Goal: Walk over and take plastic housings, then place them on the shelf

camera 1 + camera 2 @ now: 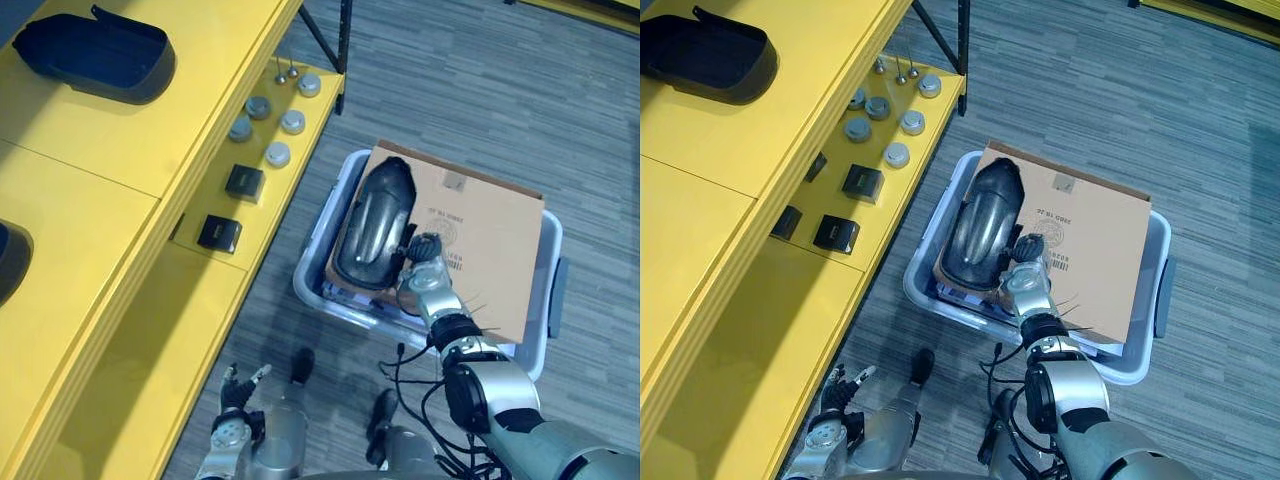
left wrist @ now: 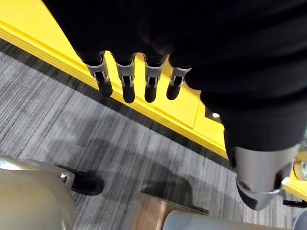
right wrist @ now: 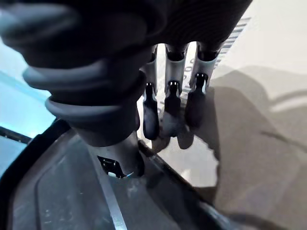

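Right hand (image 1: 425, 274), fingers straight and unclenched, sits at 4 o'clock of the plastic housing (image 1: 372, 225), long axis running 1 to 7 o'clock; left hand (image 1: 232, 430) dangles open, farther off.

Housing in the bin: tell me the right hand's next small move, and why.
Probably curl the fingers under the rim and pinch against the thumb. The right hand is at the near edge of the dark housing, fingers straight with tips on the cardboard beside the rim, thumb over the shell: nothing is gripped yet.
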Robot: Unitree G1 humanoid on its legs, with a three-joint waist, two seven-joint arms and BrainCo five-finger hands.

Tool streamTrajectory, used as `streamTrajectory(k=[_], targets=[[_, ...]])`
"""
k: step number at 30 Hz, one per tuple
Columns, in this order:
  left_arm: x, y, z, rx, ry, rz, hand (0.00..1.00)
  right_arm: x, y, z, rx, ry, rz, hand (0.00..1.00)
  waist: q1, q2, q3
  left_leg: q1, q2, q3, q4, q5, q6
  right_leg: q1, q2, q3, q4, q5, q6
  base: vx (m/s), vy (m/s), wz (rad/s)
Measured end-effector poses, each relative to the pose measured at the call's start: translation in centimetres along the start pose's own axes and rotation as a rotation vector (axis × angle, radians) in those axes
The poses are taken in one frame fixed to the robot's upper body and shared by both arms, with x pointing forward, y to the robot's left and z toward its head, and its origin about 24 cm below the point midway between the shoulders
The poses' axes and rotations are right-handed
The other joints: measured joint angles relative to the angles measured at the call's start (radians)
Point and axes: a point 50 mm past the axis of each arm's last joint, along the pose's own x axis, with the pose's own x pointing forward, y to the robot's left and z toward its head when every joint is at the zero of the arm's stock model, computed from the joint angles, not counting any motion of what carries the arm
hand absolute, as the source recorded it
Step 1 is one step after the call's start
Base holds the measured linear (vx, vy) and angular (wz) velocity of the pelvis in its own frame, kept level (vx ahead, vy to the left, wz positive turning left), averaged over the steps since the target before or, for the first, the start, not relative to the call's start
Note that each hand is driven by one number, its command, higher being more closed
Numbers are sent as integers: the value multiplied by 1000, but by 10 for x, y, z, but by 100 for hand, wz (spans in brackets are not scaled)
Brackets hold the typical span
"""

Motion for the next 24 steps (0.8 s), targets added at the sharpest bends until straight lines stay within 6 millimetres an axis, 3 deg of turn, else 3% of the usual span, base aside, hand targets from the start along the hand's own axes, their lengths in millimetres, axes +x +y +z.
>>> streamTrajectory(k=[10, 16, 21, 24], targets=[[2, 6, 0, 4, 1, 9, 0, 0, 3, 12, 17, -36, 29, 100, -2, -16, 9, 22, -2, 4, 0, 0, -1, 25, 8, 10, -17, 16, -5, -37, 10, -2], [1, 5, 1, 4, 0, 8, 0, -8, -11, 21, 94, -156, -26, 100, -3, -20, 11, 36, 4, 13, -4, 0, -1, 33, 6, 21, -18, 17, -4, -6, 3, -4], [-1, -6, 24, -33, -100, -24, 0, -24, -30, -1, 130, -190, -129, 100, -16, -21, 10, 44, 4, 16, -4, 0, -1, 39, 5, 23, -18, 16, -4, 0, 0, 0], [-6, -14, 52, -53, -226, -60, 0, -34, -42, -6, 128, -225, -200, 100, -39, -21, 8, 61, 2, 15, -8, 0, -1, 57, 4, 22, -21, 14, -1, -2, 1, 1]])
